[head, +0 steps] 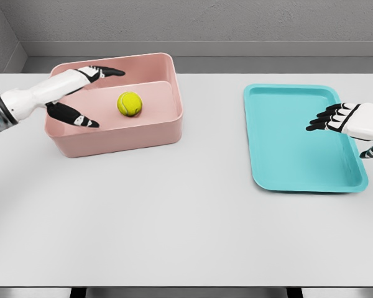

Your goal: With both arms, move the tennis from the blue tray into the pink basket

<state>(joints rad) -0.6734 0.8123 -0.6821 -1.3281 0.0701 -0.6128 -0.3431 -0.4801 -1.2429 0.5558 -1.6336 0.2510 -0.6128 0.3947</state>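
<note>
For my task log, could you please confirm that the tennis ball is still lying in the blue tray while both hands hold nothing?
Not quite: the head view shows the tennis ball inside the pink basket; the blue tray holds nothing. Both hands, left hand and right hand, do hold nothing.

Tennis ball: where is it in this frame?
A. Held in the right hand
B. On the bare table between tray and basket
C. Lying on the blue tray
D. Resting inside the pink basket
D: the tennis ball sits on the floor of the pink basket, no hand touching it.
</note>
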